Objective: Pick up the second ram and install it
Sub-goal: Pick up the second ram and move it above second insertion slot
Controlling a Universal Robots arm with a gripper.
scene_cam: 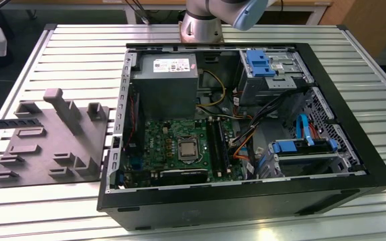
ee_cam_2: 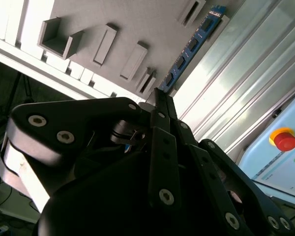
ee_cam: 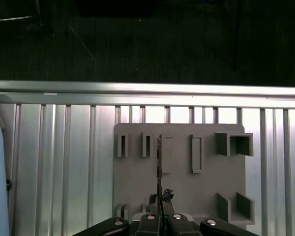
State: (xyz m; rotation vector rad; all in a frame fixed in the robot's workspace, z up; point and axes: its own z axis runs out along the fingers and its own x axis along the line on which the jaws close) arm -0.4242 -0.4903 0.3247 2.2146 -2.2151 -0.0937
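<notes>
Pointing down at the grey tray (ee_cam: 137,182), the gripper (ee_cam_2: 160,97) is clamped on the second ram (ee_cam_2: 191,46).

Open computer case (scene_cam: 247,201), grey holder tray (scene_cam: 38,160)

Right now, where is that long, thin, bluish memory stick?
In the second wrist view the memory stick stands edge-on at the grey plastic holder tray, beside the ribbed metal table, with one end held in the black gripper.
</notes>
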